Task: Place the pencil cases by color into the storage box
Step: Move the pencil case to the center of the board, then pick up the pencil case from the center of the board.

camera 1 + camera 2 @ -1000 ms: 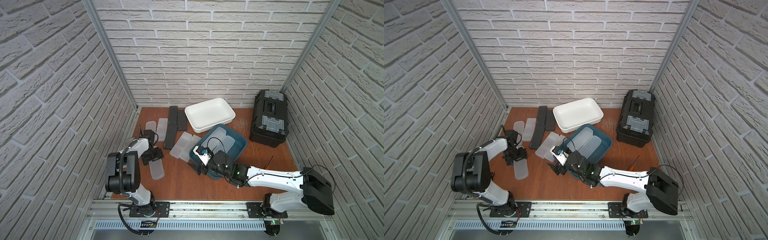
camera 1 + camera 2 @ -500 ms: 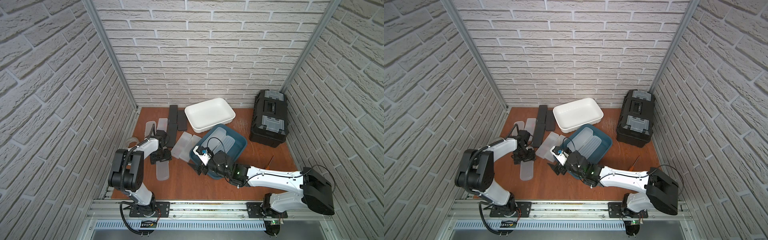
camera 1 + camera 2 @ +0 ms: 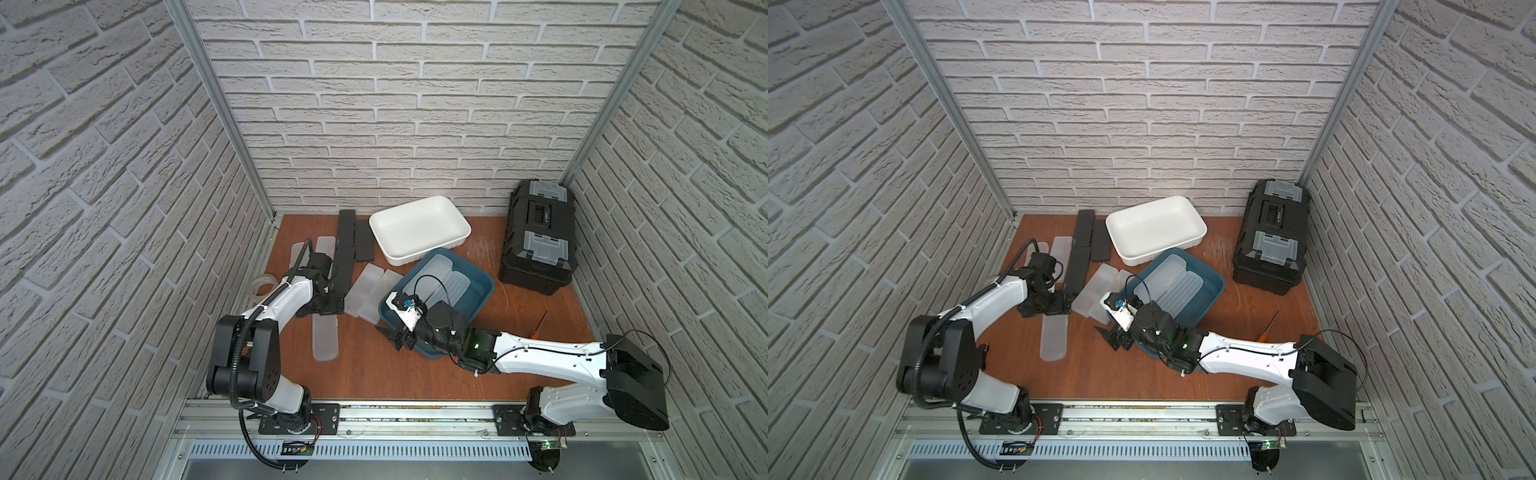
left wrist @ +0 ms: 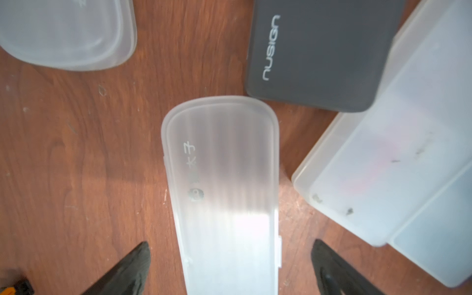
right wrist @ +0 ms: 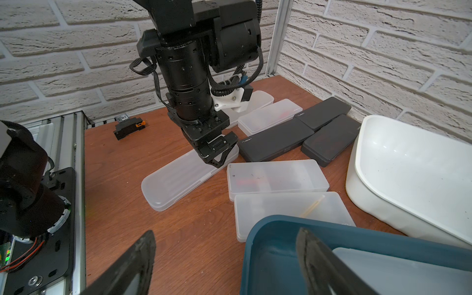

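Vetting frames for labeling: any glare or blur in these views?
Left wrist: bright glare patch on the frosted case, its near end and the left fingertips soft. Right wrist: foreground right fingertips blurred, the rest sharp. Both top views: sharp, evenly lit, soft shadows.

The left arm [image 3: 286, 296] and right arm [image 3: 548, 358] had white shells with black joints. Ribbed black cable [image 3: 248, 438] ran along the left. The left gripper [image 4: 229, 243] had black tapered fingers [image 4: 122, 270].
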Motion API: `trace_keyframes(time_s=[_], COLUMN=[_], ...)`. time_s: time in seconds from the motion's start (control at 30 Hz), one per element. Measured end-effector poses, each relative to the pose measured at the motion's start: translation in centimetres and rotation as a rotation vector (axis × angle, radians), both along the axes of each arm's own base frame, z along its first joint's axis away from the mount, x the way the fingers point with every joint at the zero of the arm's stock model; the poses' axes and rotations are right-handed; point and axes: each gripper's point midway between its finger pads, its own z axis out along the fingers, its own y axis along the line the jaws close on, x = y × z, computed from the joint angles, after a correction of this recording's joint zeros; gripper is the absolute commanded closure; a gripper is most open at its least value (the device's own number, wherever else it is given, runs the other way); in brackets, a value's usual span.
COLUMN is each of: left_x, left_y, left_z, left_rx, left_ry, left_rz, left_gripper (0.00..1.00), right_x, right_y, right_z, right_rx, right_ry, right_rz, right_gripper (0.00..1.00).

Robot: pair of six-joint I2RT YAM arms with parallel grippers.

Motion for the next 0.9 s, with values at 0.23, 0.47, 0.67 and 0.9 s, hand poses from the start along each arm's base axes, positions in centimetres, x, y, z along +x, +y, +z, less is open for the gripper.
trace_keyframes(time_s=[0.23,0.47,0.67,0.9], left_x=[-1.6,-2.3,-3.1,-4.9], left_y=[-0.4,-0.9,-0.9,-0.4], left_z=[0.2,-0.4,-1.9,-2.9], left_rx=[-0.010,-0.015,0.008,0.017], left_ry=[-0.008,0.019,0.085,0.111], left_rz=[-0.014,-0.008,0.013,0.105], left_gripper=[0.02,0.02,0.02,0.03], right_x=[-0.1,-0.3,-0.4,-0.5], right_y=[0.1,0.2,0.2,0.2], right_z=[0.0,0.0,0.5,0.5], right_rx=[0.002,0.005,0.017,0.019], right_ry=[0.003,0.006,0.003,0.005], right_rz=[0.007,0.018,0.021,0.028], right_gripper=[0.13,0.13,0.13,0.13])
